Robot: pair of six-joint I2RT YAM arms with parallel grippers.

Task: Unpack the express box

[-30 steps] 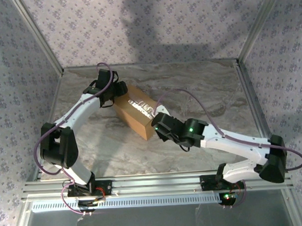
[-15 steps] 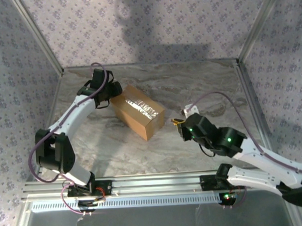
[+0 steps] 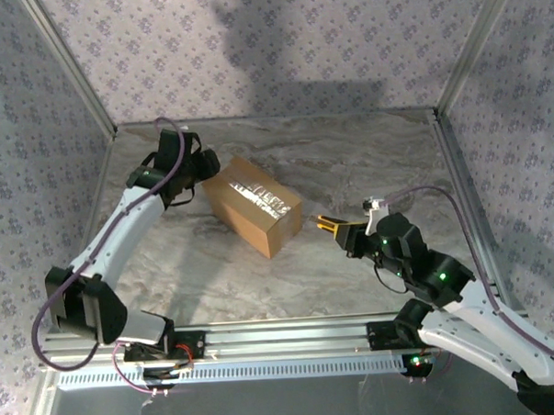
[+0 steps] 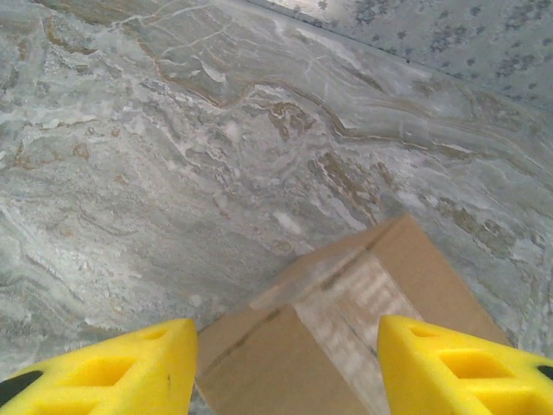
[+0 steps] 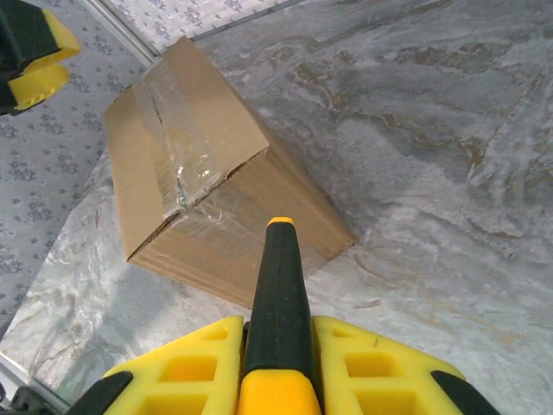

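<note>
Both arms have drawn off the express box [image 3: 254, 208] over the last second. The right end effector [image 3: 344, 230], which was at the box's near-right end over the taped seam, now sits to the right of the box with bare tabletop [image 3: 367, 158] between them. It is clamped on a slim black tool [image 5: 278, 285] with an orange tip that points back at the box's end face. The left end effector [image 3: 204, 166] has slid a little way off the far-left corner and hangs just beside it, fingers [image 4: 130, 363] spread wide and holding nothing.

The box itself has not shifted: it lies diagonally, between the two end effectors. Its flaps lie flat and closed. The clear tape [image 5: 173, 147] along the top looks crinkled, with a dark line running down the seam, which may be a cut, though the pictures do not settle it.

Judging from this, the retreat reads as the end of a pass at the tape. If the seam is parted, the next step would be lifting the flaps; nothing has yet been taken out.
</note>
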